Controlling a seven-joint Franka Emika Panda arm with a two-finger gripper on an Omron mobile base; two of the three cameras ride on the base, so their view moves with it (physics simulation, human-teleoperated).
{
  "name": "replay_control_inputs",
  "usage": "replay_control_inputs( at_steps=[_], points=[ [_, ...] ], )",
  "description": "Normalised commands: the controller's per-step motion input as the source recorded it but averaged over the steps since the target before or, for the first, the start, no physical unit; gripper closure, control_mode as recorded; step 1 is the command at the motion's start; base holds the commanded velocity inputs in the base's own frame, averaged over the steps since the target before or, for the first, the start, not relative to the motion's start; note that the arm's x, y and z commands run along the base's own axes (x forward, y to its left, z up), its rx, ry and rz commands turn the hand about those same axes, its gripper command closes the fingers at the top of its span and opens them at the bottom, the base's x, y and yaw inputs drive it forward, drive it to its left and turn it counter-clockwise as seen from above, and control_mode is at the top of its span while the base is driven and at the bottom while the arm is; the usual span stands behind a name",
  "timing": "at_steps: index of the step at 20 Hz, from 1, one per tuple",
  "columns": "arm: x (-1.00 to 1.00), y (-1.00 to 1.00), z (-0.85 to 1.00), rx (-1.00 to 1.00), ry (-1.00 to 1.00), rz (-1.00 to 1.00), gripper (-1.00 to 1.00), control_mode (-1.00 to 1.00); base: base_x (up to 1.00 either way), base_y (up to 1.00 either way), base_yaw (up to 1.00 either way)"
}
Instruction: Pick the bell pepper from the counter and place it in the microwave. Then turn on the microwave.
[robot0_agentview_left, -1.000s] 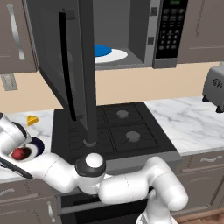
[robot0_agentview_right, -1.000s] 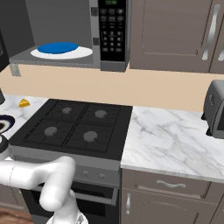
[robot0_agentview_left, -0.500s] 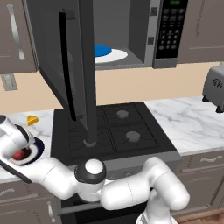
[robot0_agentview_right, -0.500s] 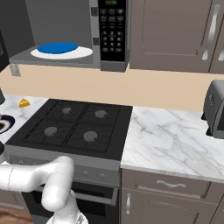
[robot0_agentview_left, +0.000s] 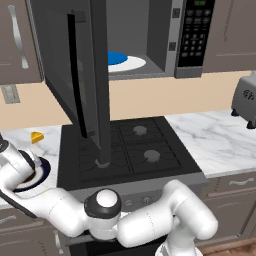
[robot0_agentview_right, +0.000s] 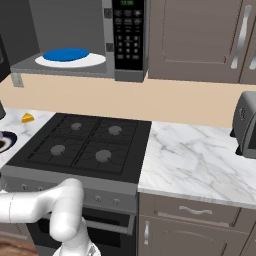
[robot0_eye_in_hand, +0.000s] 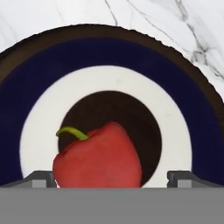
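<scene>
Red bell pepper (robot0_eye_in_hand: 98, 157) lies on the dark-rimmed plate (robot0_eye_in_hand: 109, 52) on the marble tabletop (robot0_agentview_left: 220, 140), at the far left beside the stovetop (robot0_agentview_left: 132, 150). Compared with a second ago, the white arm has sunk lower over the plate and now hides the pepper in the left base view. The microwave (robot0_agentview_left: 145, 37) door hangs open above. The jaws stand wide apart, with the pepper between them, closer to the left tip.

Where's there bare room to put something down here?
The widest bare patch is the counter between stovetop and toaster. Left of the stovetop it is crowded: plate with bell pepper, yellow wedge, and the open gripper above.
</scene>
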Motion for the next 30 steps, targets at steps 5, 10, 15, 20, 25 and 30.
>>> replay_control_inputs(
  at_steps=[5, 10, 15, 20, 25, 30],
  points=[
    [0.12, 0.02, 0.00, 0.01, -0.02, 0.00, -1.00, -1.00, 0.00, 0.00, 0.00],
    [0.06, 0.10, 0.05, 0.04, 0.00, 0.00, -1.00, -1.00, 0.00, 0.00, 0.00],
    [0.01, 0.13, 0.00, 0.07, 0.00, 0.00, -1.00, -1.00, 0.00, 0.00, 0.00],
    [0.04, 0.13, -0.06, 0.07, 0.00, 0.00, -1.00, -1.00, 0.00, 0.00, 0.00],
    [0.09, 0.02, -0.11, 0.04, 0.02, 0.00, -1.00, -1.00, 0.00, 0.00, 0.00],
    [0.13, 0.00, -0.13, 0.00, 0.06, 0.00, -1.00, -1.00, 0.00, 0.00, 0.00]
  ],
)
